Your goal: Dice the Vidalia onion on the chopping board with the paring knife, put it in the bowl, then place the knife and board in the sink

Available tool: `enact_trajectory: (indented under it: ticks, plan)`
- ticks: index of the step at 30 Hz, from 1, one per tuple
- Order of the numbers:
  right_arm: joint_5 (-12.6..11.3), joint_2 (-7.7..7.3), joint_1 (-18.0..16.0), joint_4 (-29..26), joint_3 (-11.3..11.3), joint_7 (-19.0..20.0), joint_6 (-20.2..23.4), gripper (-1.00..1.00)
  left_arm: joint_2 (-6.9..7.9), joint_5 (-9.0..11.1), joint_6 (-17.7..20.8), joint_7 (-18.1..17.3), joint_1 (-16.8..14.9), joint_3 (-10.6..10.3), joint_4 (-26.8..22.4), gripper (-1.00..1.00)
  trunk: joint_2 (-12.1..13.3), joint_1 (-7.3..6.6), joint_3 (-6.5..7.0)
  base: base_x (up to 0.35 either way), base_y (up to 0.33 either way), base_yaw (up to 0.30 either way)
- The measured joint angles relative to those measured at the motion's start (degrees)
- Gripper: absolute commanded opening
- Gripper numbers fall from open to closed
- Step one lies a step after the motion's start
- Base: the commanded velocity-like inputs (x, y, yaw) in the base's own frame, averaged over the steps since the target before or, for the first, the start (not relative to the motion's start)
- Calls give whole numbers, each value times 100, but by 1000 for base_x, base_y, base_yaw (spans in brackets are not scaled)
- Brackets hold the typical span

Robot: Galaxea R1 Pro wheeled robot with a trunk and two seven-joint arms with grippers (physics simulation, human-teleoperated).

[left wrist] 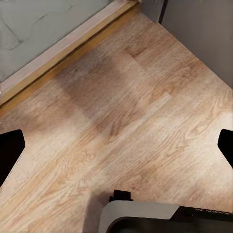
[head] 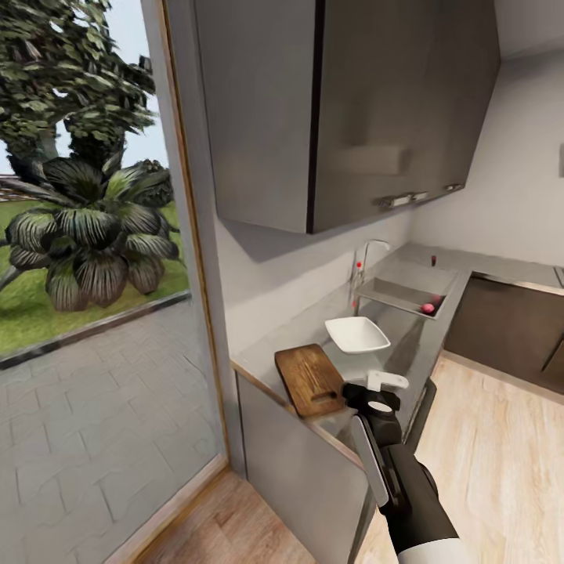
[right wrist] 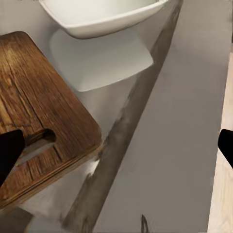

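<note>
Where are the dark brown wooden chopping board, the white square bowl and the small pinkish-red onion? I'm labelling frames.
chopping board [head: 308, 377], head view, middle of top face.
bowl [head: 356, 334], head view, inner floor.
onion [head: 428, 309], head view, its centre.

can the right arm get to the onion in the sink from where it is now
Probably not yet. The right gripper hovers by the chopping board, while the onion sits in the sink beyond the bowl.

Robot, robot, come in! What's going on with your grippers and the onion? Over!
Right gripper open, empty, hovering over the countertop by the chopping board. Left gripper open above wood floor. Vidalia onion in the sink. Path looks clear.
</note>
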Motion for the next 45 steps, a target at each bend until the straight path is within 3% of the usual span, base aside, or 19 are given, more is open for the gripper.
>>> enact_trajectory:
  ticks: [5, 6, 15, 16, 32, 37, 45]
  plan:
    - [-30, 0, 0, 5, -5, -4, 1, 100, 0, -3, 0, 0, 0, 0, 0, 100, 0, 0, 0, 205, 174, 0]
    - [-272, 0, 0, 35, -12, -46, 5, 100, 0, -1, 0, 0, 0, -1, 0, 100, 1, 1, 0, 125, 97, 0]
    - [-995, 0, 0, 136, -16, -699, 1, 100, 0, -3, 0, 0, 0, -1, 1, 100, 1, 2, 0, 28, 22, 0]
    - [-1176, 0, 0, 152, -21, -812, -1, 100, 0, -6, 0, 0, 0, -2, 1, 100, 1, 2, 0, 0, 0, 0]
    - [-1290, 0, 0, 305, -33, -1089, -37, 100, 0, -3, 0, 0, 0, -2, 1, 100, 0, 1, 0, 22, 0, 0]
    - [-1687, 0, 0, 309, -33, -1111, -14, 100, 0, 0, 0, 0, 0, -1, 1, 100, 0, 0, 0, 188, 0, 0]
    - [-1735, 0, 0, 316, -25, -1117, -11, 100, 0, 0, 0, 0, 0, -1, 1, 100, 1, 1, 0, 128, 29, 0]
